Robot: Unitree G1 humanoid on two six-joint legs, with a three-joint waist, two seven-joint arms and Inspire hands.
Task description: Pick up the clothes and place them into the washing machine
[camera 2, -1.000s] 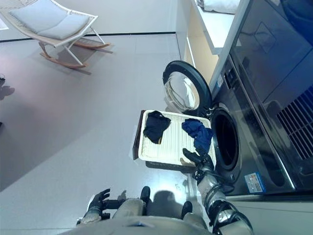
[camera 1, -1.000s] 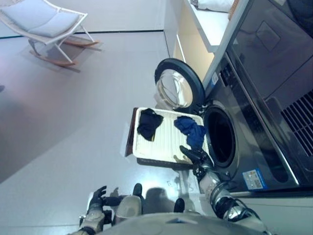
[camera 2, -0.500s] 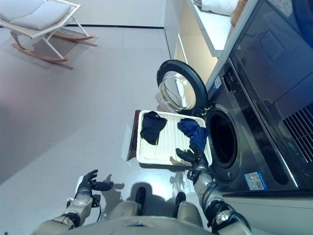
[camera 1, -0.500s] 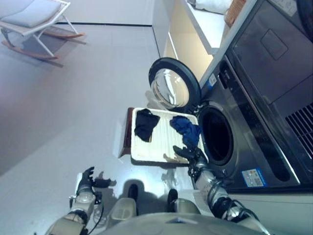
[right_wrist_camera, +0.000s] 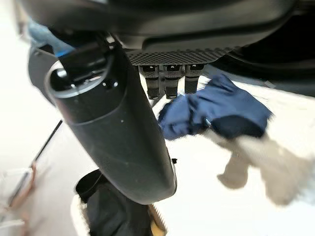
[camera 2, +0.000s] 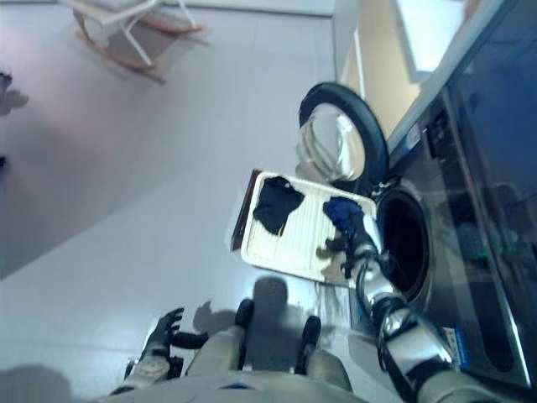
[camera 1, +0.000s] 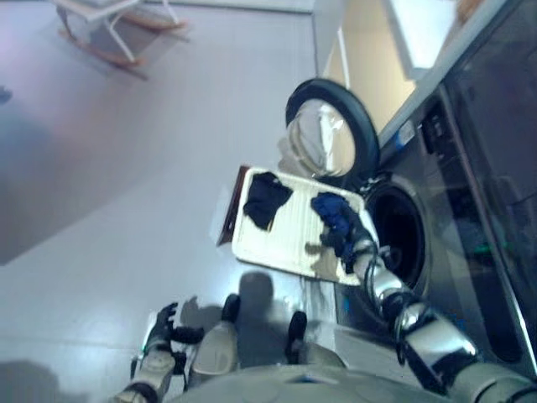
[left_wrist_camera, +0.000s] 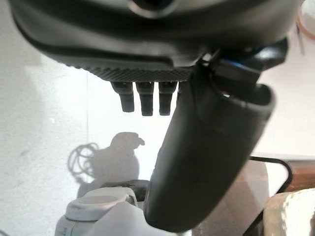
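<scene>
A shallow white wicker basket point(camera 1: 285, 242) rests on a low dark brown box point(camera 1: 227, 215) in front of the washing machine's open drum point(camera 1: 403, 238). A black garment point(camera 1: 266, 198) lies at the basket's far left. A dark blue garment point(camera 1: 331, 210) lies at its right end by the drum, also in the right wrist view point(right_wrist_camera: 216, 109). My right hand point(camera 1: 344, 241) is open over the basket, just short of the blue garment, its fingers point(right_wrist_camera: 167, 78) straight and holding nothing. My left hand point(camera 1: 164, 323) hangs open low at the left, fingers point(left_wrist_camera: 142, 98) relaxed over the floor.
The machine's round door point(camera 1: 329, 134) stands open behind the basket. A pale cabinet point(camera 1: 369, 59) stands beyond the machine. A rocking chair point(camera 1: 109, 17) sits far back left. Grey floor point(camera 1: 117, 185) lies to the left.
The camera has shifted. My right hand has reached forward from the basket's near edge to just short of the blue garment. My left hand has stayed in about the same place.
</scene>
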